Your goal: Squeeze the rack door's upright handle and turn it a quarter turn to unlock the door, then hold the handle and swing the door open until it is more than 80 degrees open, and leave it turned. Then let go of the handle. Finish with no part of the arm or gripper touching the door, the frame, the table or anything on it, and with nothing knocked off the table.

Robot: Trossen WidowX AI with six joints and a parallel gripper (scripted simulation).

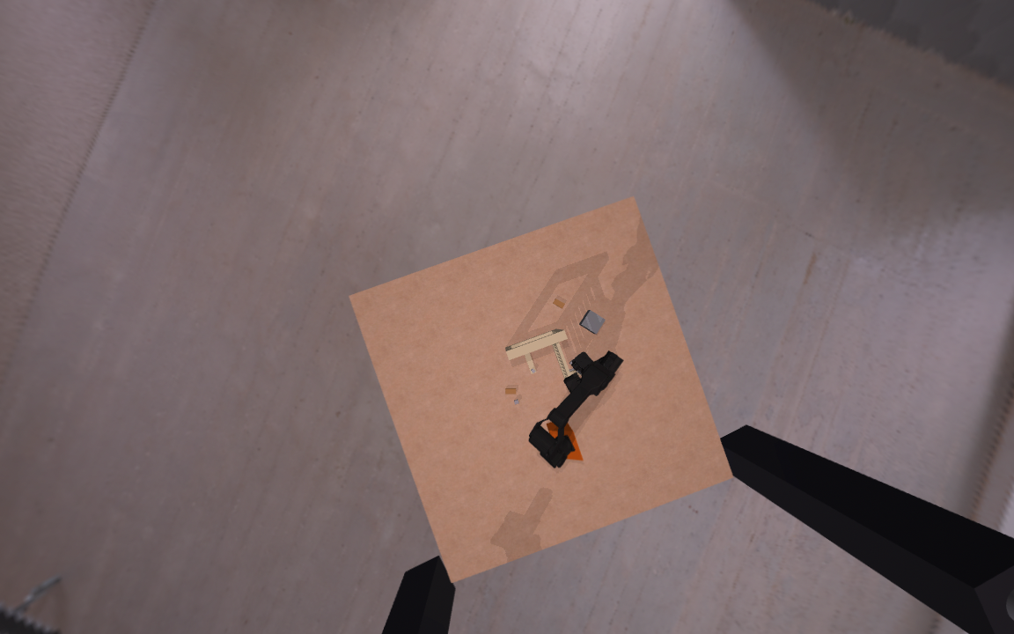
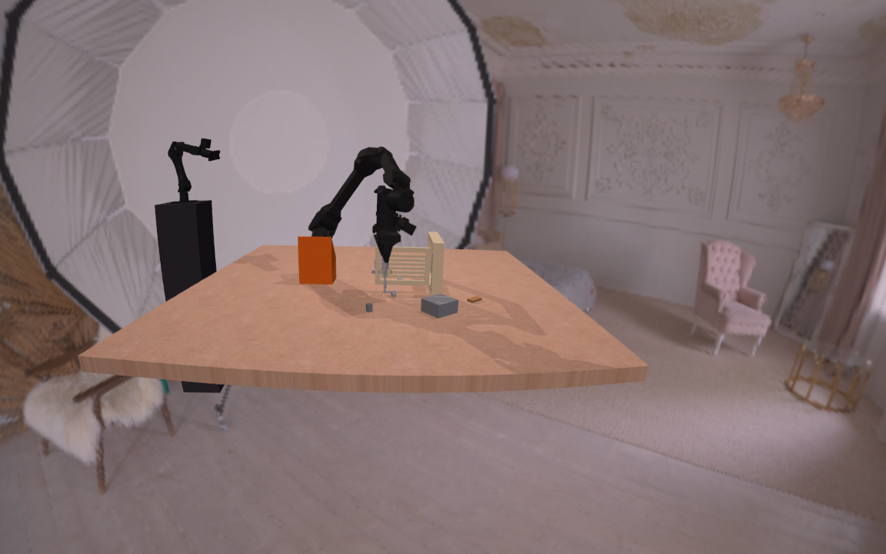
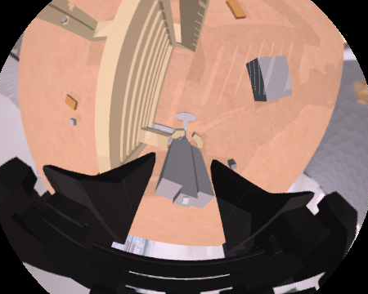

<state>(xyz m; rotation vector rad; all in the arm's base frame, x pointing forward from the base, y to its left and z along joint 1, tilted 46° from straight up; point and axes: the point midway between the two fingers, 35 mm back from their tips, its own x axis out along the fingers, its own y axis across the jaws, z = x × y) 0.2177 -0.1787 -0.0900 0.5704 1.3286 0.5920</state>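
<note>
The slatted wooden rack door (image 1: 562, 360) (image 2: 410, 264) (image 3: 127, 82) stands swung out, about square to its frame (image 1: 532, 346) (image 2: 436, 270) (image 3: 192, 20). The grey handle (image 3: 186, 180) (image 2: 385, 278) sticks out from the door's free edge. In the wrist view it lies between my fingers with a clear gap on each side. My gripper (image 3: 183, 160) (image 1: 578, 364) (image 2: 385, 251) is open, points straight down over the handle, and does not grip it.
On the wooden table (image 1: 431, 354) (image 2: 294, 344) lie a grey block (image 1: 592, 320) (image 2: 439, 305) (image 3: 270, 77), small orange chips (image 1: 559, 301) (image 1: 510, 390) (image 3: 71, 101) and a small grey piece (image 2: 368, 307) (image 3: 232, 163). The arm's orange base (image 1: 569, 447) (image 2: 316, 259) stands near the door.
</note>
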